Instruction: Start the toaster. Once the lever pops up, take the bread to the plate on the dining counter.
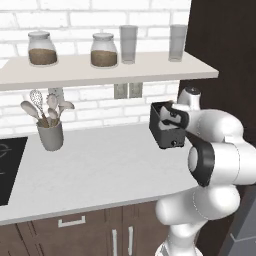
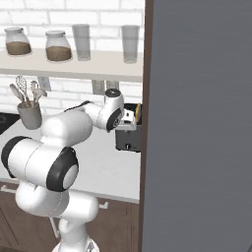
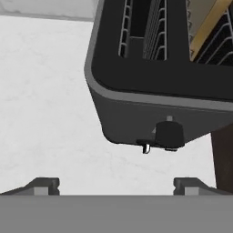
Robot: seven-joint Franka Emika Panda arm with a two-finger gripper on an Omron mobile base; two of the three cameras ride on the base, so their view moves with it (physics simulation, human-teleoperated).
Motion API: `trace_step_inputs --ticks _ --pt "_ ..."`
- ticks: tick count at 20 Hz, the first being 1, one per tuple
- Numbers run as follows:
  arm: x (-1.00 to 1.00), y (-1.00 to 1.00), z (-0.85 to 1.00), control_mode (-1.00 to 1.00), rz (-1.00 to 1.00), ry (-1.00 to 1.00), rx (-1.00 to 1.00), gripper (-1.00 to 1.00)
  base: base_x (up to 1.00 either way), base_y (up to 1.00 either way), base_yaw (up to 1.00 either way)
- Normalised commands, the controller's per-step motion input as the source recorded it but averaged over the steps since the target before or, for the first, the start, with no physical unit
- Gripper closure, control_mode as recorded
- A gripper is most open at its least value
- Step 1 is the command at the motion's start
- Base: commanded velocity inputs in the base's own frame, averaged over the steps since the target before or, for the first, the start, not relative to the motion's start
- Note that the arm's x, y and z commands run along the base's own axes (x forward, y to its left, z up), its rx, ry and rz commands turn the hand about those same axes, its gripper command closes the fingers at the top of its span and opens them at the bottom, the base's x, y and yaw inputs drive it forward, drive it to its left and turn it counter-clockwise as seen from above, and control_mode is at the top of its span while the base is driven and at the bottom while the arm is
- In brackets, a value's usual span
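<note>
From the left base view, the arm is bending up from the lower right and reaching forward, its hand hanging just over the toaster [image 1: 165,131], which is sitting at the right end of the desk [image 1: 100,170] against the dark wall. Well to the left of the jaws, a grey cup [image 1: 50,135] is holding a whisk and spoons. On the shelf [image 1: 100,70] above, two lidded jars [image 1: 42,48] are showing brown contents, and two clear glasses [image 1: 128,44] beside them are looking empty.

From the right base view, a tall grey panel [image 2: 197,123] is covering the right half and cutting off part of the toaster [image 2: 129,138]. This side is showing what the left one is not: a tan slice of bread [image 2: 138,112] standing in the toaster's slot, just beyond the hand. The wrist is angling down toward the toaster's top.

In the hand view, the gripper [image 3: 116,185] is hovering above and in front of the toaster [image 3: 154,86], its jaws standing wide apart and holding nothing. Between and ahead of the fingertips [image 3: 43,185], the dark lever [image 3: 168,133] is jutting from the toaster's end face. The bread [image 3: 207,27] is leaning in the far right slot, with the other slot looking empty.
</note>
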Motion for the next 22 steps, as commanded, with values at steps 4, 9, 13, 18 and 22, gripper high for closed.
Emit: trace_step_inputs --ticks 4,9,13,18,22 --pt "0.33 0.00 -0.14 -1.00 0.00 0.00 0.00 -1.00 0.00 0.00 0.00" --pt "0.25 -0.01 -0.12 -1.00 0.00 0.00 0.00 -1.00 0.00 0.00 0.00" --pt "0.18 -0.03 -0.16 -1.00 0.00 0.00 0.00 -1.00 0.00 0.00 0.00" --pt "0.05 -0.04 -0.23 -1.00 0.00 -0.03 0.00 -1.00 0.00 0.00 0.00" --pt "-0.15 0.00 -0.44 -1.00 0.01 -0.11 0.00 -1.00 0.00 0.00 0.00"
